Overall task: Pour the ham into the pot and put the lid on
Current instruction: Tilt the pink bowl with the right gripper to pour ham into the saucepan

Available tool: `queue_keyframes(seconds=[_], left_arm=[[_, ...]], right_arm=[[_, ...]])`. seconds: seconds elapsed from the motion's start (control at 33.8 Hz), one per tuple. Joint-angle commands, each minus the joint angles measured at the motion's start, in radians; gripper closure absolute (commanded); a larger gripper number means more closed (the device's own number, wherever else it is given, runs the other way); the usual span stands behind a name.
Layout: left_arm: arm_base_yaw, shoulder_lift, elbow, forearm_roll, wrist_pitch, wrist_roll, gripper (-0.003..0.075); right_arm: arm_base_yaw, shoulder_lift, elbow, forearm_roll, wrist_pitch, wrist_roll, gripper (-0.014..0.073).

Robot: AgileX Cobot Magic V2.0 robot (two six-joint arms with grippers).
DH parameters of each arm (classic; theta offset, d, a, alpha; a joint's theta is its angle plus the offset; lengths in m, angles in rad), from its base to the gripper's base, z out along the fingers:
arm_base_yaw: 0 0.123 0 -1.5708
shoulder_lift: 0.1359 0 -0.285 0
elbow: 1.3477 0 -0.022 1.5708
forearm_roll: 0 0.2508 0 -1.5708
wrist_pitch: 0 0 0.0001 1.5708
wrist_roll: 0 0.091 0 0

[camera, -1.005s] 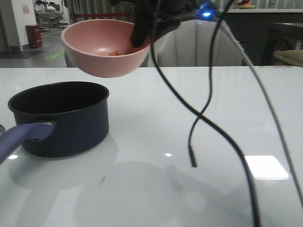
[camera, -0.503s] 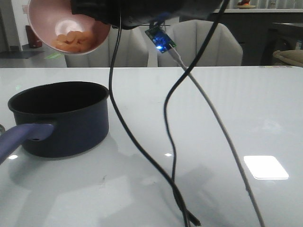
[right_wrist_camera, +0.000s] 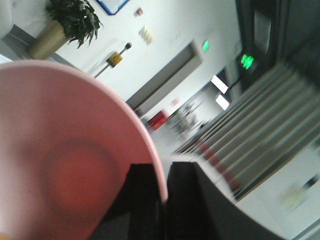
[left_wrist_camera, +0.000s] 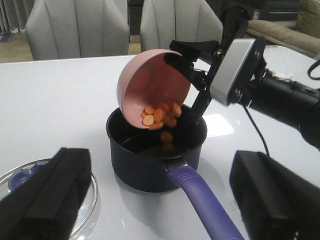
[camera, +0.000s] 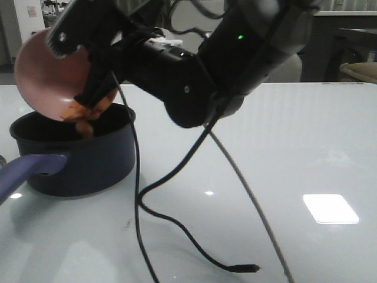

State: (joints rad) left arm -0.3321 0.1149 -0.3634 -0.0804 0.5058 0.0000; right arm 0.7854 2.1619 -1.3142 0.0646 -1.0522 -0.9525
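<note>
Nearest you, the left gripper (left_wrist_camera: 160,200) hangs with its fingers (left_wrist_camera: 47,192) wide apart, holding nothing. The lid (left_wrist_camera: 30,175) lies on the table (camera: 294,147) at the near left. Beyond it stands the pot (camera: 73,150), handle toward you. Above its rim, your right gripper (camera: 97,88) pinches the tipped bowl (camera: 50,76) by its edge; ham (left_wrist_camera: 160,116) spills into the pot.
</note>
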Motion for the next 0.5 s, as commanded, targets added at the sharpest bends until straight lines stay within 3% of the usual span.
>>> queue_keyframes(seconds=[0.0,0.24,0.3,0.47], left_arm=[[-0.008,0.013,-0.026,-0.012,-0.072,0.0,0.0137],[-0.008,0.013,-0.026,-0.012,-0.072,0.0,0.0137],[-0.008,0.013,-0.026,-0.012,-0.072,0.0,0.0137],[-0.008,0.013,-0.026,-0.012,-0.072,0.0,0.0138]], right_arm=[[0.009,-0.039,-0.026,-0.004,-0.238,-0.163,0.0466],[0.01,-0.039,-0.026,0.001,-0.236,-0.168,0.0466],[0.01,-0.039,-0.026,0.019,-0.236,-0.061,0.0466],[0.01,-0.052,-0.03,0.158,-0.192,0.421,0.0464]])
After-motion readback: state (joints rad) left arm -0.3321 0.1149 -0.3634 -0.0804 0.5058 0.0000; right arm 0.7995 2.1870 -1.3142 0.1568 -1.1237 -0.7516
